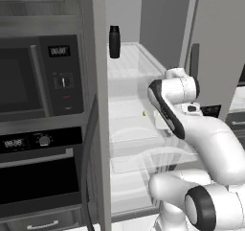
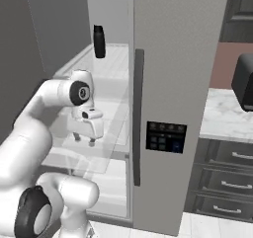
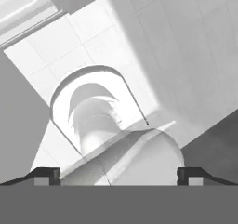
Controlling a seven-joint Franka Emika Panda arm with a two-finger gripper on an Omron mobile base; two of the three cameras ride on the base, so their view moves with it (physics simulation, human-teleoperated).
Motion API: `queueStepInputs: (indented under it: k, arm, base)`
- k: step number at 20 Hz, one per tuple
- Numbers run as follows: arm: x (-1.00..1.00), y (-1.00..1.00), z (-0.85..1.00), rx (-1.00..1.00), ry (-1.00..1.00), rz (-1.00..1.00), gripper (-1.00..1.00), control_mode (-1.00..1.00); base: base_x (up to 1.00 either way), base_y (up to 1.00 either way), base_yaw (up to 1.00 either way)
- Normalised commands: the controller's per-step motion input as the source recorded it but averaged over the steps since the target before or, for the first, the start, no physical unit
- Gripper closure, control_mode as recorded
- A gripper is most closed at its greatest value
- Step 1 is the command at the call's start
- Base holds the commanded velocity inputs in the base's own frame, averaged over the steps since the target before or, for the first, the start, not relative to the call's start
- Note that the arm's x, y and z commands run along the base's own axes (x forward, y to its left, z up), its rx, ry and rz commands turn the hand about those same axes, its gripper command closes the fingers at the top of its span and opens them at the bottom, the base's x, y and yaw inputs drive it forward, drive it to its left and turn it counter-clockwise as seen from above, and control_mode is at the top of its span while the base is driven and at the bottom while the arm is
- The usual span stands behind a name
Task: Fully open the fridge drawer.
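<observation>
At the left stood an oven [image 1: 33, 177] under a microwave [image 1: 38, 76]. Right of them, inside the open fridge, a dark bottle [image 1: 114, 41] stood far back on a shelf [image 1: 125, 67]. Lower and nearer, the drawer [image 1: 143, 153] jutted out; the gripper [image 2: 84, 140] hung just above it, fingers [image 3: 45, 174] spread wide, holding nothing. A counter with drawers stood rightmost.
</observation>
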Motion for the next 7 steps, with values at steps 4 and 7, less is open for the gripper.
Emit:
queueStepInputs:
  k: [4, 7]
  arm:
    - [-0.86, 0.00, 1.00, 0.08, -0.35, -0.07, -1.00, -1.00]
    - [-0.86, -0.04, 1.00, 0.14, -0.44, -0.03, -1.00, -1.00]
  base:
    - [0.00, 0.00, 0.00]
    - [0.00, 0.00, 0.00]
